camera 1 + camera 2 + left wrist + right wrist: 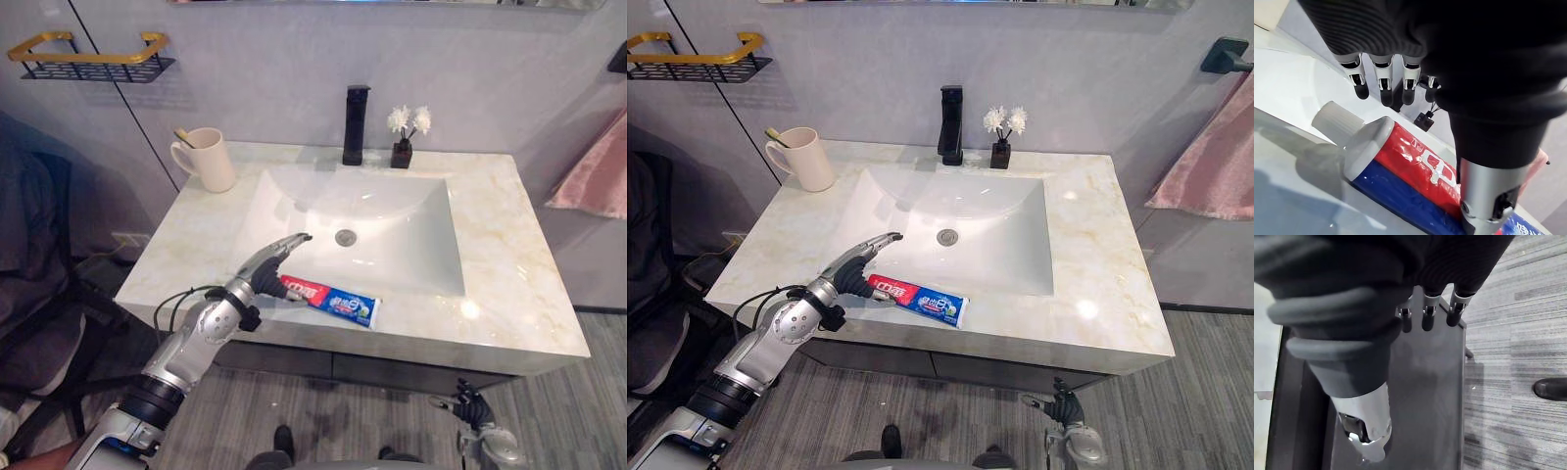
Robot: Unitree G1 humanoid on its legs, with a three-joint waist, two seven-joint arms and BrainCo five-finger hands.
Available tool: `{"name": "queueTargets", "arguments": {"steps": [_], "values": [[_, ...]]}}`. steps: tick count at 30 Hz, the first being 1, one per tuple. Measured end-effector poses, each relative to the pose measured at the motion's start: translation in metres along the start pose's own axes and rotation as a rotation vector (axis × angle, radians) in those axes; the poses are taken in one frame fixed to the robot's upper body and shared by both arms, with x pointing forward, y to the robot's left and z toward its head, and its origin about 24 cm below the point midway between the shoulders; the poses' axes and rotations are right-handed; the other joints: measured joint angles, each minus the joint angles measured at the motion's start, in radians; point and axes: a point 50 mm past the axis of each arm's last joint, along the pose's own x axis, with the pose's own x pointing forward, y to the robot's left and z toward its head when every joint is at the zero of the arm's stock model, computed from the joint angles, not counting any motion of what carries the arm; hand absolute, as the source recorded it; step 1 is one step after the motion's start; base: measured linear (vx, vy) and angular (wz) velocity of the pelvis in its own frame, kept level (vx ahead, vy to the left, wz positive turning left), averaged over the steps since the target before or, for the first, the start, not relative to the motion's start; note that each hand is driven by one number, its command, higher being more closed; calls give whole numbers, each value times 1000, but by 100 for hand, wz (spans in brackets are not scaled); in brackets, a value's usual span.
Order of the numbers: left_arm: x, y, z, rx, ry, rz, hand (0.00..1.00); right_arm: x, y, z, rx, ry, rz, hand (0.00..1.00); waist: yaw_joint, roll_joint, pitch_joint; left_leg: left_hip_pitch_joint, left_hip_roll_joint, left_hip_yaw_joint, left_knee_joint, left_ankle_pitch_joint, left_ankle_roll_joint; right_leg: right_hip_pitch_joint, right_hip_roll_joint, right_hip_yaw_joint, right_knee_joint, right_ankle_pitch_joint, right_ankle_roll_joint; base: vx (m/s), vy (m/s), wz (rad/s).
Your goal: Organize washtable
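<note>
Left hand [263, 269], fingers straight and wide, hovers over the toothpaste tube [333, 302] lying on the tabletop [509, 284] just in front of the sink [392, 225]. Right hand [473, 403] hangs loose below the sink.

The left hand [852, 268], fingers straight, is over one end of the toothpaste tube [924, 300] on the counter [1097, 294].

Toothpaste tube [1400, 161] under the left hand [260, 274] is showing glossy plastic, cap [1334, 122] ribbed. Countertop [500, 255] around it is gleaming like polished stone.
</note>
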Motion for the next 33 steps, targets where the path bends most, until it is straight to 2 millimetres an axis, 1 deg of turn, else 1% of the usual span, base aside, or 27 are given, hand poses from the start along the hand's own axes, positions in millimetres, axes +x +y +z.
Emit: {"name": "queueTargets", "arguments": {"steps": [5, 9, 10, 11, 12, 14, 17, 19, 23, 27, 29, 30, 32, 33], "values": [[-8, -3, -6, 87, 10, -40, 0, 0, 0, 0, -2, 0, 1, 0, 1, -1, 0, -1, 0, 0, 0, 0, 0, 0, 0, 0, 0, 0, 0, 0, 0, 0], [-10, -2, -6, 150, 2, -47, 0, 0, 1, 1, -13, -3, 8, 0, 1, -2, -1, -1, 0, 1, 0, 0, 0, 0, 0, 0, 0, 0, 0, 0, 0, 0], [-10, -2, -7, 169, 1, -47, 100, 0, 1, 1, -13, -5, 9, 0, 1, -2, -1, -1, 0, 1, 0, 0, 0, 0, 0, 0, 0, 0, 0, 0, 0, 0], [-10, -2, -7, 177, 1, -50, 100, 0, 1, 1, -14, -6, 9, 0, 0, -2, -1, -1, 0, 1, 0, 0, 0, 0, 0, 1, 0, 0, 0, 0, 0, -4], [-10, -11, -5, 218, -11, -95, 100, 0, 2, 0, -16, -5, 11, 0, -1, -3, -1, 2, 0, 5, 0, 0, 0, -1, 0, 5, 0, 0, 0, 0, 0, -6], [-10, -14, -6, 227, -10, -105, 100, 0, 2, 1, -17, -6, 11, 0, -2, -3, -1, 3, 1, 6, 0, 0, 0, -1, 0, 7, 0, 0, 0, 0, 0, -3], [-4, -8, -7, 246, -3, -94, 100, 1, 2, 3, -18, -12, 13, 0, -14, -10, -5, 3, 2, 13, 0, -2, 1, -6, 1, 16, 0, 0, 0, 0, 0, -7], [-1, -5, -8, 252, -1, -87, 100, 1, 1, 4, -19, -15, 11, 0, -15, -11, -6, 3, 2, 23, 0, -3, 1, -15, 1, 30, 0, 3, -1, 3, -6, -20], [1, -2, -14, 259, 33, -81, 100, 1, -1, 5, -20, -20, 5, 0, -30, -11, -6, 6, 2, 29, 0, -3, 1, -18, 0, 44, -1, 6, -1, 1, -15, -11], [1, -3, -14, 258, 34, -84, 100, 1, -4, 5, -11, -18, -10, 0, -31, -10, -6, 11, 3, 33, 0, -3, 1, -18, 0, 52, 0, 10, 0, -33, -15, -5], [1, -3, -14, 256, 35, -81, 100, 0, -9, 3, 5, -16, -34, 0, -32, -10, -6, 11, 3, 33, 0, -3, 1, -18, 0, 53, 0, 13, 1, -59, -5, -2], [0, -3, -15, 254, 40, -79, 100, 0, -14, 3, 33, -15, -66, 0, -31, -10, -6, 11, 3, 33, 0, -3, 1, -19, -1, 54, -1, 15, 2, -64, 0, -2], [-4, -3, -18, 235, 58, -61, 100, -2, -26, 1, 111, -16, -128, 0, -32, -10, -6, 12, 3, 34, 0, -4, 2, -20, -1, 56, -2, 17, 2, -65, 0, -3], [-7, -3, -20, 196, 79, -39, 100, -5, -40, 0, 185, -20, -210, 0, -31, -10, -6, 12, 3, 34, 0, -4, 1, -21, -1, 56, -3, 17, 2, -59, -2, -1]]}}
